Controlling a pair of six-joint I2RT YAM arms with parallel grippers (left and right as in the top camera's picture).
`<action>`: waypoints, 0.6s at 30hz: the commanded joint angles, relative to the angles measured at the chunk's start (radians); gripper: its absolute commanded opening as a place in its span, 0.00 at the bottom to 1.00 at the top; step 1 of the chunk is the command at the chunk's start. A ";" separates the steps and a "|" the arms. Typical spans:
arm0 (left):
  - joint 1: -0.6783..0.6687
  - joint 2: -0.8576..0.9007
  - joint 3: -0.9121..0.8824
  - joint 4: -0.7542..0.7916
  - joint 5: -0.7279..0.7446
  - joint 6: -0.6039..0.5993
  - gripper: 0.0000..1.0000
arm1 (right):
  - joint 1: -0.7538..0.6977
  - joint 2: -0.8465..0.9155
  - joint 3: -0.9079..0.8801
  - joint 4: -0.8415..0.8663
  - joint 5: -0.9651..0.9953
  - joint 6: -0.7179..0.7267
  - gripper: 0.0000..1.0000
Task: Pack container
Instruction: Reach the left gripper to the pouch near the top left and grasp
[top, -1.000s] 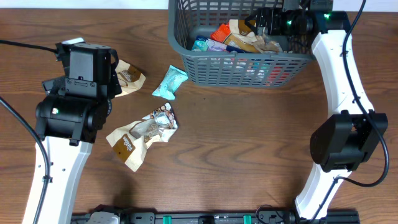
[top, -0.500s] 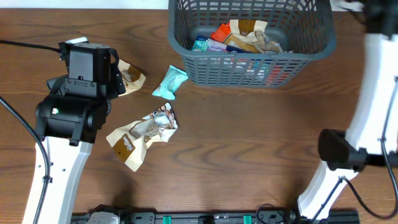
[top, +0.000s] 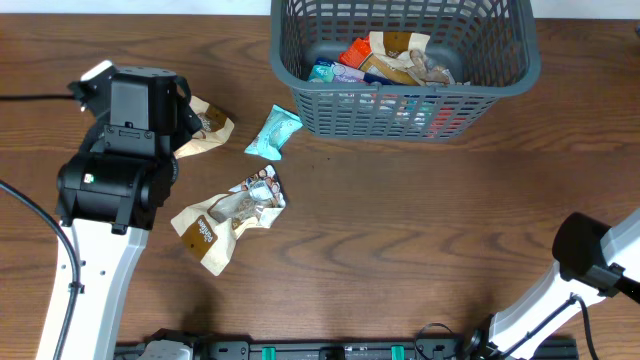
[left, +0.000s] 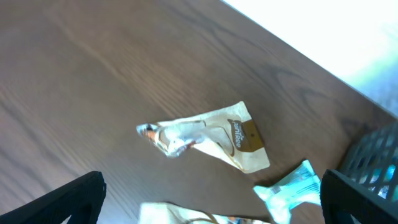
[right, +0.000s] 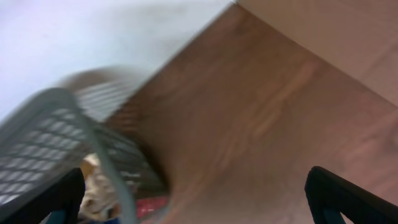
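Note:
The container (top: 400, 112) is a dark grey-blue slotted basket at the top centre, with several snack packets (top: 385, 60) inside. On the table to its left lie a teal packet (top: 273, 133), a cream and brown packet (top: 207, 125) and a crumpled cream pile (top: 225, 222). My left gripper (left: 211, 186) is open and empty above the cream packet (left: 211, 140) and the teal packet (left: 292, 190). My right gripper (right: 194, 186) is open and empty beside the container's corner (right: 56, 137); that view is blurred. The right gripper is outside the overhead view.
The left arm's wrist housing (top: 135, 115) covers part of the cream packet from above. The right arm's base (top: 600, 262) stands at the lower right. The table's far edge and a white wall (right: 93, 37) lie behind the container.
My right arm has swung from above the container off to the right, out of the overhead view. My left arm has shifted slightly. The packets have not moved.

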 joint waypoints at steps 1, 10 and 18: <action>0.006 0.018 -0.001 -0.010 -0.008 -0.097 0.98 | -0.010 0.014 -0.071 0.003 0.065 -0.028 0.99; 0.145 0.176 -0.001 -0.018 0.154 -0.315 0.99 | -0.010 0.016 -0.294 0.009 0.102 -0.028 0.99; 0.322 0.340 -0.001 -0.010 0.663 -0.396 0.99 | -0.010 0.016 -0.400 -0.001 0.100 -0.029 0.99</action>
